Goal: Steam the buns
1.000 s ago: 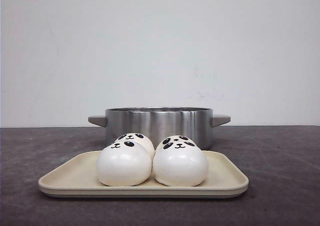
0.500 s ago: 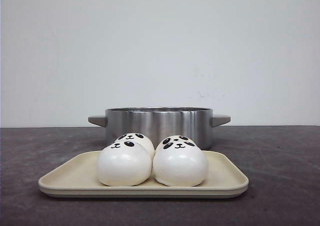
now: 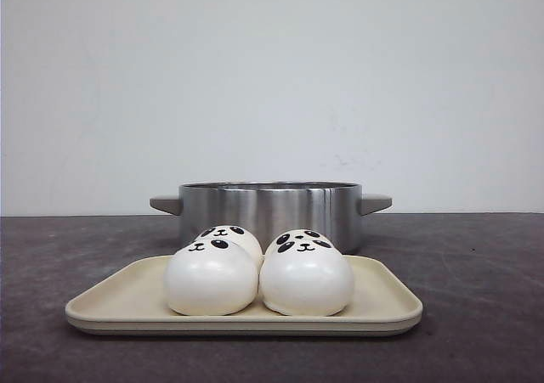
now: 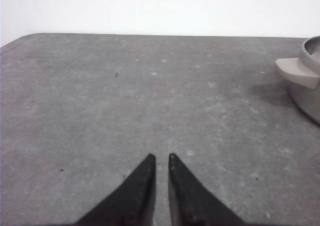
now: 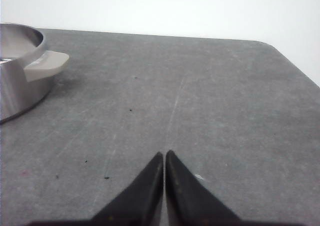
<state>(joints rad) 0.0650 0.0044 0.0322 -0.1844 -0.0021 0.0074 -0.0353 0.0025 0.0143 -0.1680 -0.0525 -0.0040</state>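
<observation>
Grey table (image 3: 476, 298): tray (image 3: 119, 302), four visible buns (image 3: 306, 277); both grippers (image 4: 161, 158) (image 5: 164, 155) clenched, empty.

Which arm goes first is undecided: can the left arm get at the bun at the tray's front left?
Probably yes. The left gripper is over bare table beside the pot, empty, fingertips nearly together. The front-left bun sits uncovered on the tray.

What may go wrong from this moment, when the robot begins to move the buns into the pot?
1. The buns sit pressed together on the tray; fingers entering between them may push a neighbour off.
2. Their glossy, round surface may slip from the pointed fingers.
3. The pot stands directly behind the tray, and its rim rises above the buns, so a carried bun may hit the rim if lifted too little.
</observation>
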